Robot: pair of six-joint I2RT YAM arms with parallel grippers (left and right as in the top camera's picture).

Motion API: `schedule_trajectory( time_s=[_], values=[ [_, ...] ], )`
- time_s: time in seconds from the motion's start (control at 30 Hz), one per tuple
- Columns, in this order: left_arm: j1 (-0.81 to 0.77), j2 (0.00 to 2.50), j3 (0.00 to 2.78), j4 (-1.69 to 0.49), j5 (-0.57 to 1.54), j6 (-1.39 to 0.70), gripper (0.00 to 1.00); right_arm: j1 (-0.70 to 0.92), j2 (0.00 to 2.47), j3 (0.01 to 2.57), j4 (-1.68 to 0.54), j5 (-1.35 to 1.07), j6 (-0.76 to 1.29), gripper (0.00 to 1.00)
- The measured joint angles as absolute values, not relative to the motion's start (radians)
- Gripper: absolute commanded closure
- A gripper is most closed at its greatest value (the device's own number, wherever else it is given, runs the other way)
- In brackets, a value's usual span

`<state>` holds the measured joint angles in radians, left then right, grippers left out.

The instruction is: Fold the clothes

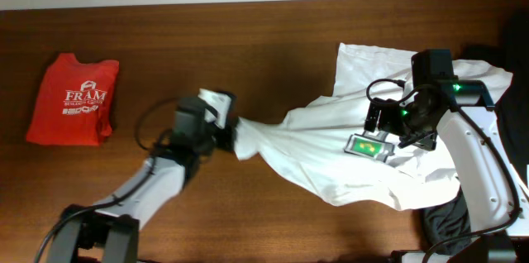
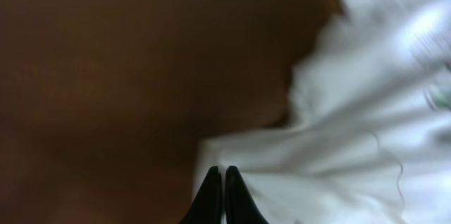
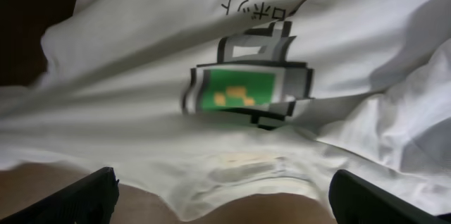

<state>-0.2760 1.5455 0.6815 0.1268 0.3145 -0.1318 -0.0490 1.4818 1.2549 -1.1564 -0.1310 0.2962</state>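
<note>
Overhead view shows a big white cotton T-shirt (image 1: 364, 164) lying crumpled on the right half of the brown wooden table (image 1: 248, 40). One corner of it is stretched out to the left into a thin point, and the left gripper (image 1: 230, 133) is at that point. In the left wrist view its two black fingers (image 2: 210, 197) are pressed tight together at the edge of the white cloth, so I think it is pinching the shirt there. The right gripper (image 3: 225, 206) hangs over the chest of the shirt with its fingers spread wide apart. It holds nothing. Just under it is the small green-and-black pixel print (image 3: 246, 86).

The shirt is soft, light and floppy. It will likely sag, bunch up and slide on the smooth wood if it is tugged from one side only. Good places to take hold are the edges and corners — the hem, the shoulders, the sleeve ends — not the middle, where a pinch would only make a lump.

I count two shirts. One is the white one, not folded yet. The other is a red T-shirt with white letters (image 1: 73, 102), already folded, lying well apart on the left side of the table. There are two arms and two grippers. Something dark (image 1: 446, 217) sits at the table's right edge, and I cannot tell what it is.
</note>
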Motion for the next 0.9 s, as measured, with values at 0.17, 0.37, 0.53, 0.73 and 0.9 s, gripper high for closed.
schedule_trajectory(
  time_s=[0.17, 0.37, 0.53, 0.73, 0.9],
  values=[
    [-0.02, 1.534, 0.955, 0.136, 0.128, -0.132, 0.25, -0.049, 1.482, 1.255, -1.158, -0.131, 0.297, 0.01],
    [0.084, 1.55, 1.117, -0.174, 0.132, -0.131, 0.01, -0.049, 1.482, 1.255, -1.17, -0.131, 0.296, 0.01],
    [0.063, 1.579, 1.09, -0.811, 0.203, -0.133, 0.01, -0.049, 1.482, 1.255, -1.172, -0.131, 0.295, 0.01],
    [-0.018, 1.583, 1.008, -0.865, 0.282, -0.184, 0.07, -0.049, 1.482, 1.255, -1.171, -0.131, 0.292, 0.01],
    [-0.151, 1.592, 0.879, -0.664, 0.305, -0.233, 0.2, -0.049, 1.482, 1.255, -1.171, -0.131, 0.292, 0.01]
  ],
)
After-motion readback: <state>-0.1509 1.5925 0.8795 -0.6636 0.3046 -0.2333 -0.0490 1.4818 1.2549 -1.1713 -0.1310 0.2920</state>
